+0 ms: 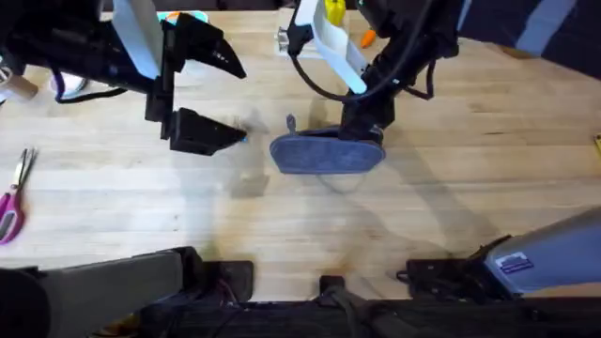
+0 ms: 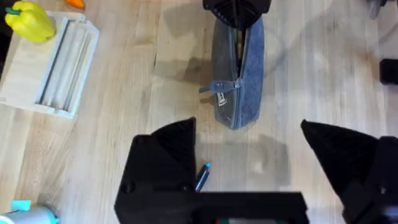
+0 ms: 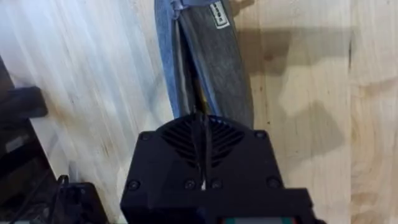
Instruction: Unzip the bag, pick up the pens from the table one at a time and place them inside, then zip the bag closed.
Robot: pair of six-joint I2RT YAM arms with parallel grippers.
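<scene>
Black finger blocks of the left gripper [image 2: 249,180] filled the near edge of the left wrist view, spread wide apart and released, with a slim dark pen with a blue end [image 2: 202,176] lying on the wood below, seen just beside the inner face of one finger. That stance read as a setup for a pick, with both fingers still well above the pen.

Beyond it lay the oblong blue-grey denim-like pencil pouch [image 1: 326,154], flat on the large light wooden plank table [image 1: 470,169], its small metal pull [image 2: 222,86] near the end facing the left arm. A parted seam ran from the pull toward the far end, so the zip looked largely undone.

At that far end the right gripper [image 1: 364,128] was shut at the pouch's open mouth, its fingers pressed together at the seam. Something yellowish could be made out inside the opening. Pink-handled scissors [image 1: 13,195] lay well apart at the table's left edge.
</scene>
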